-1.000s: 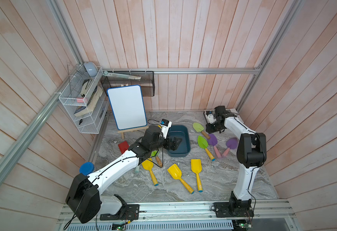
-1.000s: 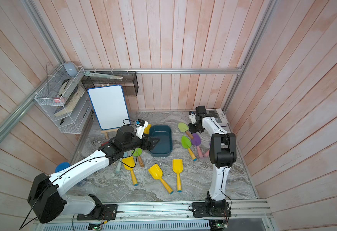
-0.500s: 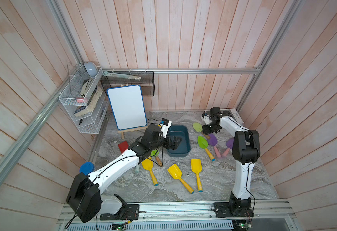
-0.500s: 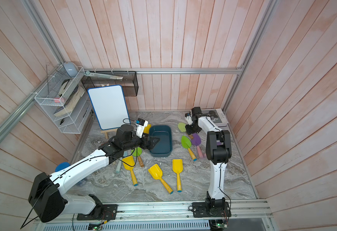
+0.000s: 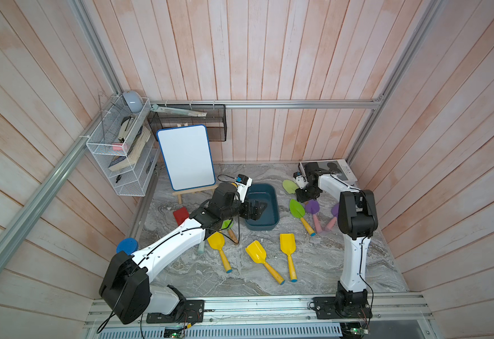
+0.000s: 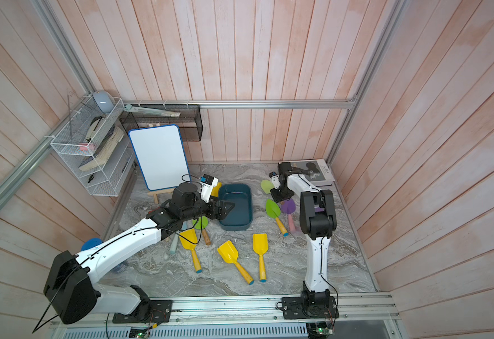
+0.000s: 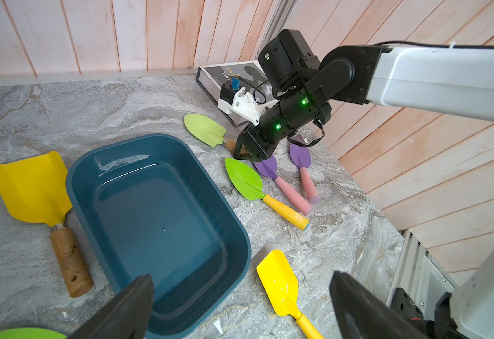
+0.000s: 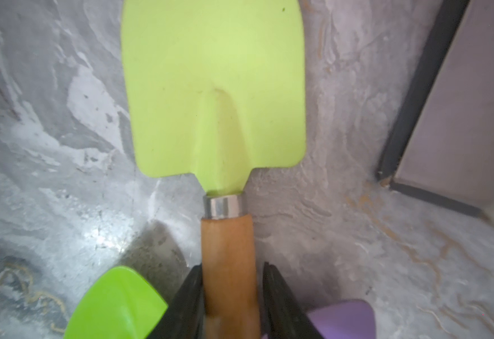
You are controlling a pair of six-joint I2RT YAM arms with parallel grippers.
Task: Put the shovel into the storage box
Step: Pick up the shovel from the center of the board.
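**Right gripper [image 8: 231,273] closed on the pale shovel [image 8: 213,97] beside the box [image 5: 265,192]**

The right arm [image 5: 353,264] stood upright from its base and folded at a high elbow. Its forearm ran on past the end of the box nearest the back wall. The wrist bent down and back toward the box, so the gripper slanted onto the table [image 5: 313,264]. Its jaws were narrow, pressed against both sides of the shovel's wooden handle a little behind the ferrule.

The left arm [image 5: 175,246] lay long and low, reaching the box from the opposite side. The left gripper [image 5: 256,208] hung roughly level above the box's rim there, jaws spread wide.

The shovel lay flat on the table outside the box, just off its back-wall corner on the right arm's side, and did not touch it. The blade pointed toward the box and the handle away from it. The blade was pale yellow-green and flat, with square shoulders. Its tip looked rounded in the left wrist view. A raised rib ran from the socket to the blade's middle. A bright silver ferrule joined it to a plain light-brown handle, whose end was hidden by the gripper.

A green trowel [image 8: 113,305] and a purple shovel [image 8: 342,320] lay just beside the jaws, along the same side of the box. The box was dark teal with rounded corners and a glossy floor.
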